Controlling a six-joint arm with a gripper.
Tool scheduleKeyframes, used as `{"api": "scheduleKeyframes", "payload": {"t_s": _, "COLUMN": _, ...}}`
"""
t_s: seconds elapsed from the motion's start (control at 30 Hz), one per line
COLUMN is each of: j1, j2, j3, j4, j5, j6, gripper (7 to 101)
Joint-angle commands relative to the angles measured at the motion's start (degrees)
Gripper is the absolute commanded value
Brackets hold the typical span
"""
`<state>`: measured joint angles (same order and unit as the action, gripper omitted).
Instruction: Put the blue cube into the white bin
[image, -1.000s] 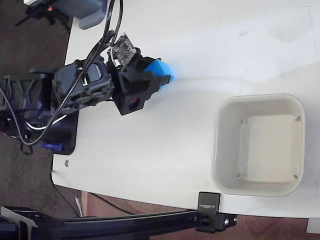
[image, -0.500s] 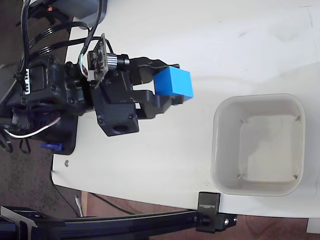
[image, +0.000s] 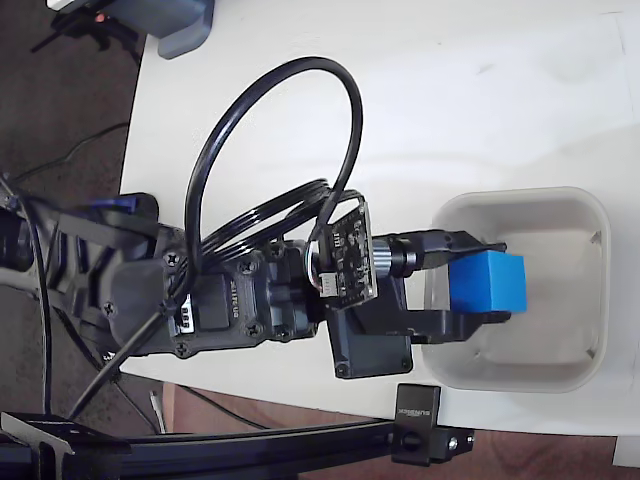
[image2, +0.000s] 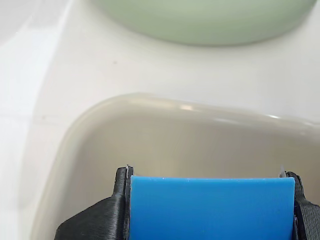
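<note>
The blue cube (image: 488, 283) is a bright sky-blue block held in the air over the white bin (image: 560, 378), above the bin's left half in the fixed view. My gripper (image: 483, 284) is shut on the cube, one black finger on each side. The bin is an off-white square tub with rounded corners at the right of the table. In the wrist view the blue cube (image2: 212, 208) fills the bottom between both black fingers (image2: 116, 200), and the white bin's inner wall (image2: 165, 135) curves behind it.
The arm's black body and looped cables (image: 270, 200) lie across the table's left half. A grey box (image: 180, 25) stands at the top left. A black clamp (image: 420, 425) sits on the near table edge. A pale green rounded object (image2: 205, 20) shows beyond the bin in the wrist view.
The arm has swung right and down in the picture, carrying the cube from the table's upper middle to over the bin. The grip on the cube has held.
</note>
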<state>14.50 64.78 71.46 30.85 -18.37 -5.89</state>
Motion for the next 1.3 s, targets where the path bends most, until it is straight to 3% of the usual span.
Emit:
{"api": "scheduleKeyframes", "payload": {"t_s": 0.03, "j1": 1.23, "j2": 1.05, "j3": -5.63, "j4": -0.26, "j5": -1.41, "j6": 0.0, "gripper": 74.7}}
{"api": "scheduleKeyframes", "payload": {"t_s": 0.1, "j1": 1.32, "j2": 0.62, "j3": -6.42, "j4": 0.79, "j5": -1.67, "j6": 0.09, "gripper": 100.0}}
{"api": "scheduleKeyframes", "payload": {"t_s": 0.3, "j1": 0.97, "j2": 2.9, "j3": -4.83, "j4": 2.72, "j5": -1.93, "j6": -1.49, "gripper": 100.3}}
{"api": "scheduleKeyframes", "payload": {"t_s": 0.43, "j1": -1.58, "j2": 12.83, "j3": 3.16, "j4": 6.15, "j5": 1.49, "j6": -3.16, "gripper": 100.3}}
{"api": "scheduleKeyframes", "payload": {"t_s": 0.6, "j1": -5.45, "j2": 36.65, "j3": 27.07, "j4": 10.37, "j5": 7.56, "j6": -2.2, "gripper": 100.3}}
{"api": "scheduleKeyframes", "payload": {"t_s": 0.77, "j1": -11.34, "j2": 62.05, "j3": 58.36, "j4": 9.14, "j5": 13.45, "j6": 0.7, "gripper": 100.3}}
{"api": "scheduleKeyframes", "payload": {"t_s": 0.9, "j1": -14.5, "j2": 75.23, "j3": 74.88, "j4": 10.11, "j5": 15.21, "j6": 2.11, "gripper": 100.3}}
{"api": "scheduleKeyframes", "payload": {"t_s": 1.3, "j1": -17.23, "j2": 102.39, "j3": 96.68, "j4": 10.72, "j5": 17.75, "j6": 6.15, "gripper": 100.3}}
